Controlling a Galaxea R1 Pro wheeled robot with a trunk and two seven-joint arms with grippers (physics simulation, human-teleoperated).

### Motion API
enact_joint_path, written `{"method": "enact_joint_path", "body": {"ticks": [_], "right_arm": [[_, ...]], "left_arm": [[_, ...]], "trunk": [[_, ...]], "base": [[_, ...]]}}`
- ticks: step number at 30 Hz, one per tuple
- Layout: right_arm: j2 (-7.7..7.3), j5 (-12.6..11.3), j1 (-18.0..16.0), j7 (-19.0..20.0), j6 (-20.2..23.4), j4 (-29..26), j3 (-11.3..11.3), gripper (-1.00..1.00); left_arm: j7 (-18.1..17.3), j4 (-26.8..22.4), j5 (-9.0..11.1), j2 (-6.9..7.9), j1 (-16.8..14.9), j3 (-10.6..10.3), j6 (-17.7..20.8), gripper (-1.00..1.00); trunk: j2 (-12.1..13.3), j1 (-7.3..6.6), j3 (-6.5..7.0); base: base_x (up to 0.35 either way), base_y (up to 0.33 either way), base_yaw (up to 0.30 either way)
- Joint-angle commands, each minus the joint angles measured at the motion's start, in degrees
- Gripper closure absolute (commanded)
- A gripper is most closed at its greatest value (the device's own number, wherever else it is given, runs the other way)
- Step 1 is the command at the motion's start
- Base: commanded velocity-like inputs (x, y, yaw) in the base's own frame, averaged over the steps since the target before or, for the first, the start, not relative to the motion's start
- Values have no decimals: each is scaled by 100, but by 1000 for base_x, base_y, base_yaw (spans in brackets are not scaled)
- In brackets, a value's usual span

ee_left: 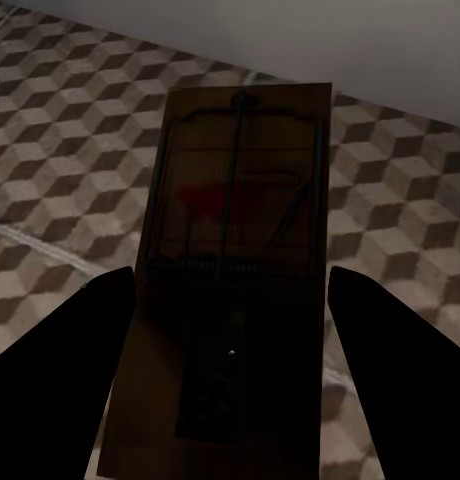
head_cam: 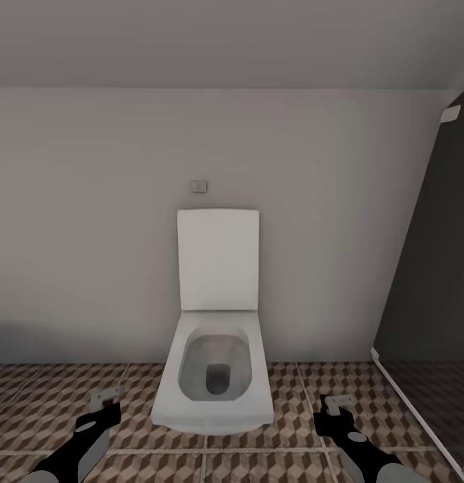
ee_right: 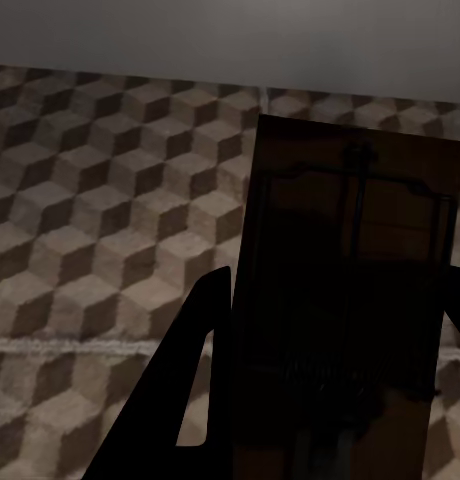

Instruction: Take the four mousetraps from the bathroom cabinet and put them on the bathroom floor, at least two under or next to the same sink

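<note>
Each of my grippers carries a mousetrap above the cube-patterned bathroom floor [head_cam: 43, 396]. In the left wrist view a wooden mousetrap [ee_left: 235, 190] with dark wire and a red mark lies between the dark fingers [ee_left: 70, 370], with my left gripper [ee_left: 230, 280] shut on it. My right gripper [ee_right: 340, 285] is shut on another mousetrap [ee_right: 355, 250], which is in shadow. From the head view, the left gripper [head_cam: 105, 406] and right gripper [head_cam: 339, 410] hang low on either side of the toilet, neither trap clearly visible. The cabinet and sink are out of view.
A white toilet [head_cam: 215, 376] with its lid [head_cam: 218, 258] upright stands straight ahead against the pale wall. A dark glass panel [head_cam: 433, 302] with a white floor rail closes off the right side. Floor tiles [head_cam: 305, 463] run between the toilet and me.
</note>
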Motion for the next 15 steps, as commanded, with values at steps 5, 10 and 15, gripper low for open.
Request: {"method": "enact_joint_path", "body": {"ticks": [5,10,15], "right_arm": [[1,43,-4,25,-23,5,-50,100],[1,43,-4,25,-22,5,-50,100],[1,43,-4,25,-18,5,-50,100]], "left_arm": [[39,-6,51,2,-3,-49,-16,100],[39,-7,51,4,-3,-49,-19,100],[39,-6,51,17,-3,-49,-19,100]], "trunk": [[-166,90,-100],[-172,103,-211],[-179,115,-322]], "base": [[0,0,0],[0,0,0],[0,0,0]]}}
